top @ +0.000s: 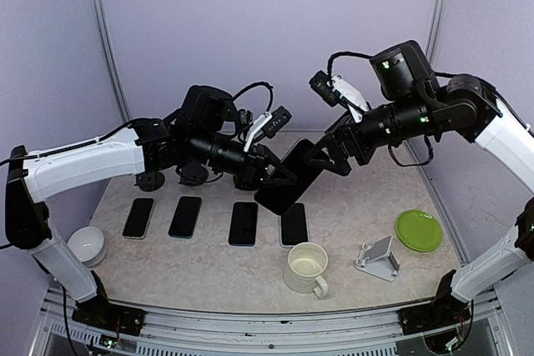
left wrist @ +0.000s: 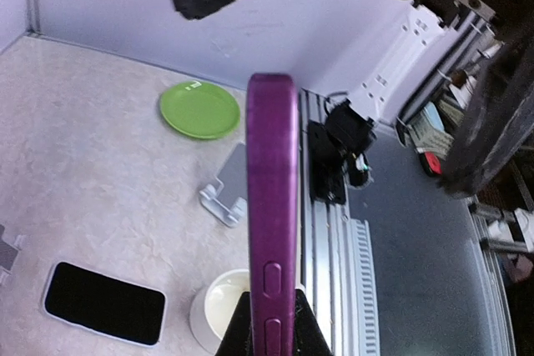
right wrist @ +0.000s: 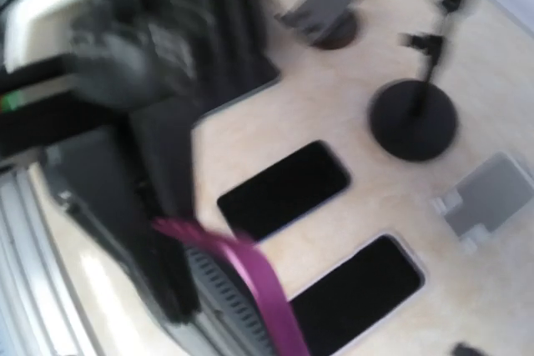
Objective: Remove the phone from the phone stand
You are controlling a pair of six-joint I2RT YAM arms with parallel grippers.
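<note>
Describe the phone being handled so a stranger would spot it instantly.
Above the middle of the table, over four phones lying flat, one phone hangs tilted between the left gripper and right gripper. It alone is airborne and wears a purple case.

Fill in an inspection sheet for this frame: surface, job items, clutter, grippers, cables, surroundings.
Surface: beige marbled table; no spills seen.
Job's things: phone in a purple case, held in the air between the arms; white phone stand empty, front right.
Clutter: four flat phones in a row, mug, green plate, white bowl, black stand at the back.
Grippers: left gripper shut on one end of the phone; right gripper at its other end, open, not gripping it.
Cables: black cable loops above the left wrist; none seen on the table.
Surroundings: lilac walls; metal rail along the near edge.
</note>
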